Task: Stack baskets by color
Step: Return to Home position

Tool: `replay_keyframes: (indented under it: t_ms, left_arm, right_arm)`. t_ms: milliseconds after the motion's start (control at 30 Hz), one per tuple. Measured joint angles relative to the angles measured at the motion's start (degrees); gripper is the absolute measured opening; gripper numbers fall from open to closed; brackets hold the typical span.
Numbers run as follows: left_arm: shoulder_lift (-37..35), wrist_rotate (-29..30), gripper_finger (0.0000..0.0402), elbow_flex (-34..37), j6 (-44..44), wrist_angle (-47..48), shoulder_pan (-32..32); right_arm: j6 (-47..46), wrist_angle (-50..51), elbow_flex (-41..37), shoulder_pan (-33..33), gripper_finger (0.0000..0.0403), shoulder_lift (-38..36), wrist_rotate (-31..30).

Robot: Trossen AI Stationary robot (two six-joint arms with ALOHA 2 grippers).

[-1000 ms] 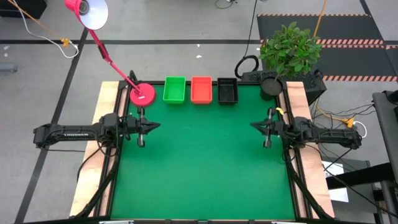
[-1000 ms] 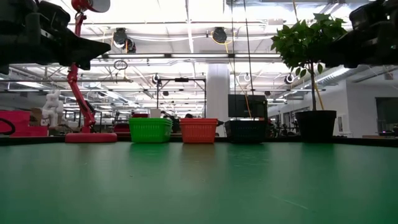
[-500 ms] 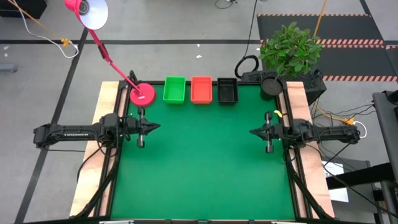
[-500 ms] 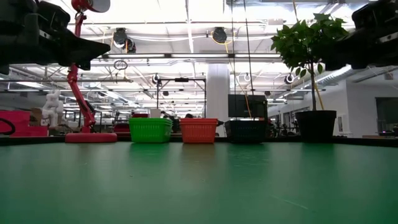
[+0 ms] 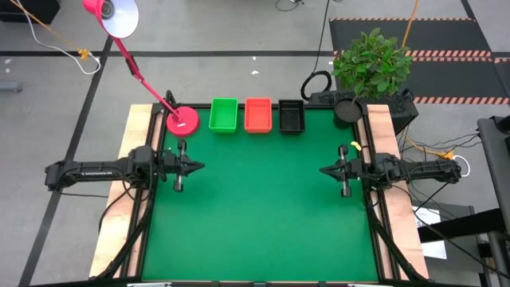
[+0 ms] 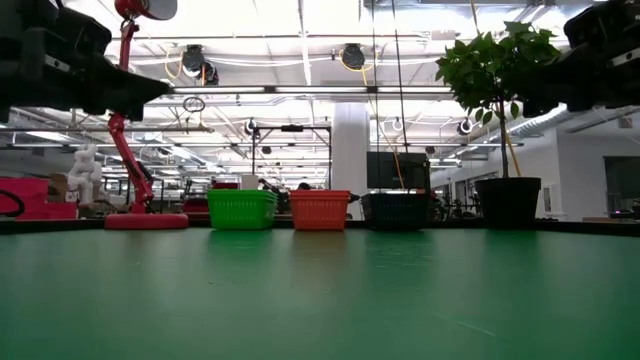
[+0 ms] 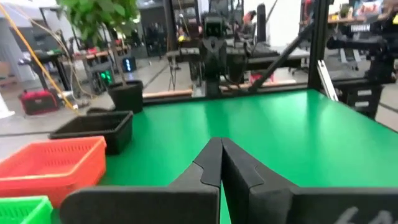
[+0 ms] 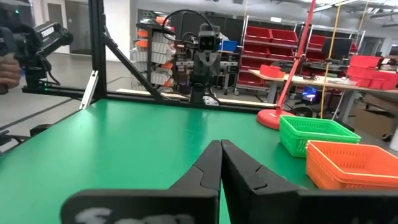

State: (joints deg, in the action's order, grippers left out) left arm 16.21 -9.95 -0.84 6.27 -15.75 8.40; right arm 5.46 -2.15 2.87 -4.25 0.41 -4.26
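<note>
A green basket (image 5: 224,115), an orange-red basket (image 5: 258,115) and a black basket (image 5: 292,116) stand in a row along the far edge of the green table, each with its base on the mat. They also show as the green basket (image 6: 241,209), the orange-red basket (image 6: 320,209) and the black basket (image 6: 397,209). How many baskets lie in each I cannot tell. My left gripper (image 5: 202,166) is shut at the table's left edge, level, pointing right, holding nothing. My right gripper (image 5: 322,170) is shut at the right edge, level, pointing left, holding nothing.
A pink lamp base (image 5: 182,120) stands at the far left corner, left of the green basket, its arm reaching up and back. A plant (image 5: 368,65) in a black round pot sits at the far right corner. The green mat (image 5: 263,207) spreads between the arms.
My right gripper has swung a little toward the table's near edge and rolled slightly. My left gripper has sunk a little. The baskets have stayed where they were.
</note>
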Motion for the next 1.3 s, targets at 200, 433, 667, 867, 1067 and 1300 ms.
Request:
replay_keyframes:
  t_ms: [200, 433, 667, 867, 1067, 1300]
  left_arm:
    - [-1.9, -2.0, 0.0002, 0.0, 0.6, 1.5, 0.0]
    - [-6.1, -4.1, 0.0002, 0.0, 2.4, 2.8, 0.0]
    - [-11.5, -4.1, 0.0002, 0.0, 2.1, 5.6, 0.0]
    - [-14.7, -4.1, 0.0002, 0.0, 2.3, 10.8, 0.0]
    - [-16.1, -4.1, 0.0002, 0.0, 3.7, 12.2, 0.0]
    - [-16.1, -4.1, 0.0002, 0.0, 3.0, 13.5, 0.0]
  right_arm:
    - [-0.1, -3.0, 0.0, 0.0, 0.0000, 0.0, -0.2]
    - [-0.1, -3.1, 0.0, 0.0, 0.0000, 0.0, -0.2]
    - [-0.1, -3.2, 0.0, 0.0, 0.0000, 0.0, -0.2]
    - [-0.1, -3.3, 0.0, 0.0, 0.0000, 0.0, -0.2]
    - [-0.1, -3.4, 0.0, 0.0, 0.0000, 0.0, -0.2]
    - [-0.1, -3.4, 0.0, 0.0, 0.0000, 0.0, -0.2]
